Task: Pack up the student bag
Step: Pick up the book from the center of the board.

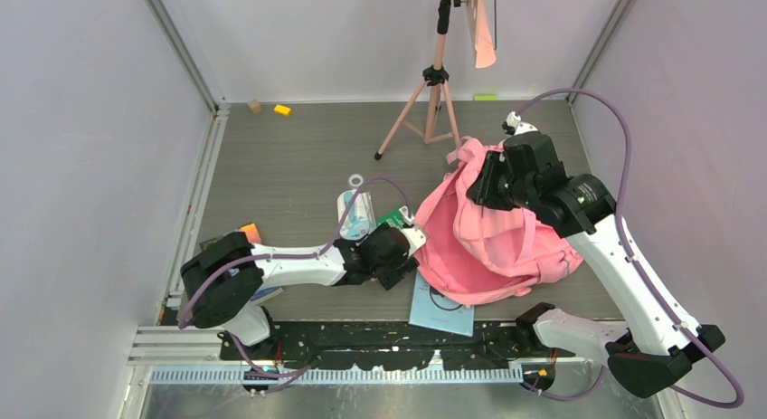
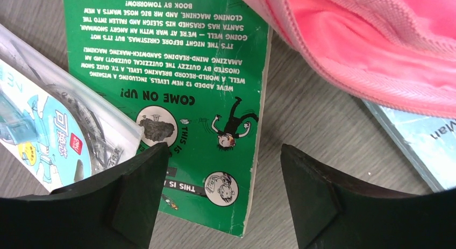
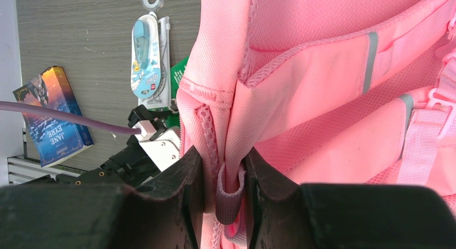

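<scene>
Green book (image 2: 215, 98) back cover between left gripper (image 2: 220, 190) jaws, upside down: "COME ON UP!", "THIS IS". Dark paperback (image 3: 51, 117) far left of right gripper (image 3: 223, 173): "JANE EYRE".

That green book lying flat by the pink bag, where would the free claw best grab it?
Probably the green book by its long page edge nearest the student bag, coming from above. That edge lies bare on the table, and the left gripper already straddles it with jaws open; the packet crowds the other side.
</scene>
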You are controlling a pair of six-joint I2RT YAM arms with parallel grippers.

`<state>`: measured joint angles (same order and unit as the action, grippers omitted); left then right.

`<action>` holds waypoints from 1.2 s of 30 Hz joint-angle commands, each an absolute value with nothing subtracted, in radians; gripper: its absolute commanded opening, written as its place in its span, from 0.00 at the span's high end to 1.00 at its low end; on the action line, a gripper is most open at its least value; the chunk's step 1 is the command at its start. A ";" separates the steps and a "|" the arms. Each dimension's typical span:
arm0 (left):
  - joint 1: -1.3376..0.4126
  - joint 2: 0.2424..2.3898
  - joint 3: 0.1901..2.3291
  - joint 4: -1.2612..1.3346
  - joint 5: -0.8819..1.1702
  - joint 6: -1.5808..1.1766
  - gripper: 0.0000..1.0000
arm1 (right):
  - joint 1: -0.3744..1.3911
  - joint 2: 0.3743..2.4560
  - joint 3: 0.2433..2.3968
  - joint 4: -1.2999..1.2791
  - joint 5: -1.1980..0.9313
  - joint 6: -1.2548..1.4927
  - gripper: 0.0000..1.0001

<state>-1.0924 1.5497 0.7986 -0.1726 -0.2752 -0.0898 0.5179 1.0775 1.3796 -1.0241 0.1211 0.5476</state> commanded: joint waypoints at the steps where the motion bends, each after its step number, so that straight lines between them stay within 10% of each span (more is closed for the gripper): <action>1: -1.101 1.601 0.808 -0.159 -0.327 -0.068 0.20 | 0.511 1.047 1.400 -0.906 0.194 0.530 1.00; 5: -1.127 1.634 0.803 -0.158 -0.382 -0.062 0.21 | 0.511 1.048 1.404 -0.903 0.196 0.528 1.00; 17: -1.174 1.536 0.782 -0.144 -0.408 -0.050 1.00 | 0.511 1.044 1.409 -0.901 0.201 0.523 1.00; 36: -1.188 1.094 0.773 -0.392 -0.495 -0.168 1.00 | 0.512 1.042 1.350 -0.895 0.263 0.510 1.00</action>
<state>-1.1835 1.1923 0.7528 -0.3283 -0.4397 -0.1146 0.5179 1.0695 1.3602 -1.0008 0.1474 0.5400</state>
